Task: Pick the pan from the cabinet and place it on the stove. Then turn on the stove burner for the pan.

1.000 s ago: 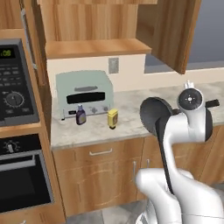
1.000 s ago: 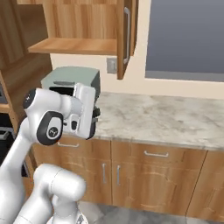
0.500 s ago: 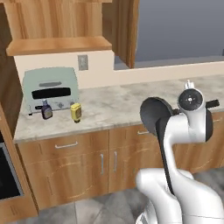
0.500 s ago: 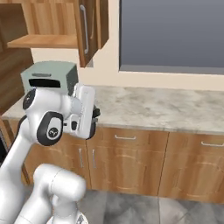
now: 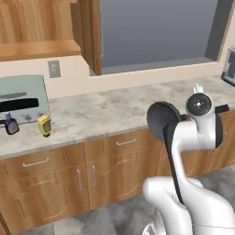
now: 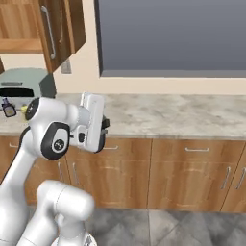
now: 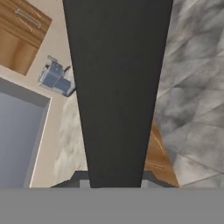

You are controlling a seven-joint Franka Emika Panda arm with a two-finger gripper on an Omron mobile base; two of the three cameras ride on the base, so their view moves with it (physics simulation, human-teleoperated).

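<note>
The pan (image 5: 159, 120) is held by its handle (image 7: 117, 92) in the narrowed jaws, kept nearly vertical for carrying to the stove.

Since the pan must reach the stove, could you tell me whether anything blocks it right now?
Nothing visible does: the pan hangs from the end effector in front of the counter, touching nothing; the toaster and the yellow bottle stand well to its left.

Big grey window (image 5: 156, 34) at 12 o'clock over marble-look counter (image 5: 110, 112). Brown lower cabinets (image 6: 187, 173) w/ silver pulls below. Grey tile floor (image 6: 158, 228) at 6. Cream wall, outlet (image 5: 54, 69) at 10, pale green toaster oven (image 5: 20, 98) at 9.
</note>
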